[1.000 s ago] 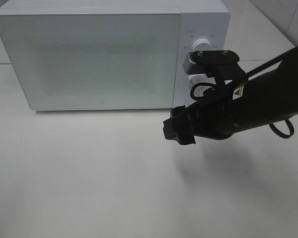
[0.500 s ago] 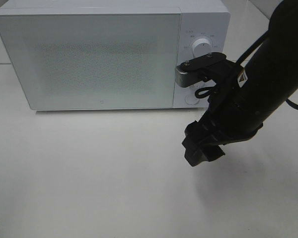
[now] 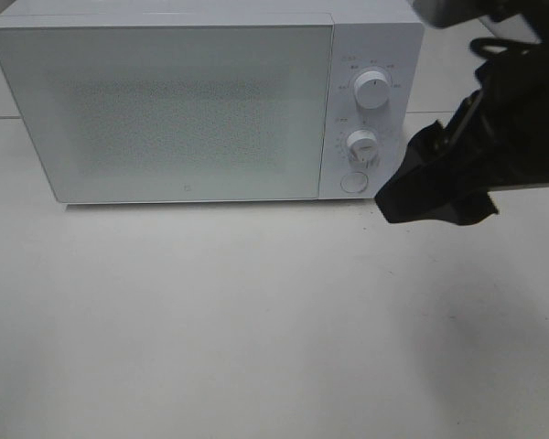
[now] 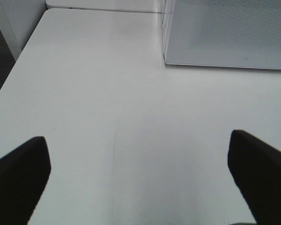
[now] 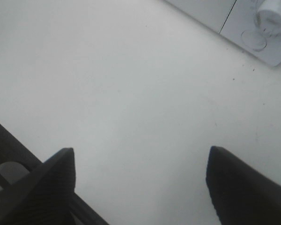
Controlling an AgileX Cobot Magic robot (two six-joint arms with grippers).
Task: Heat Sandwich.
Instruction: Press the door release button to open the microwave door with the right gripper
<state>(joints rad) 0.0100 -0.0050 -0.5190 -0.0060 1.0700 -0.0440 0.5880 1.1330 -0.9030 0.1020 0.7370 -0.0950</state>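
Over the tabletop (image 3: 210, 320) near the closed microwave (image 3: 165, 110), left and right jaws gape, grasping nothing.

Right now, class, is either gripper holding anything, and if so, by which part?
Nothing is held. The left gripper and the right gripper both stand open above the white table, with nothing between their fingers.

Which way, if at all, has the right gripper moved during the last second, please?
Yes. The right gripper has swung rightward, from under the corner of the microwave door to beside the control panel, uncovering the lower dial.
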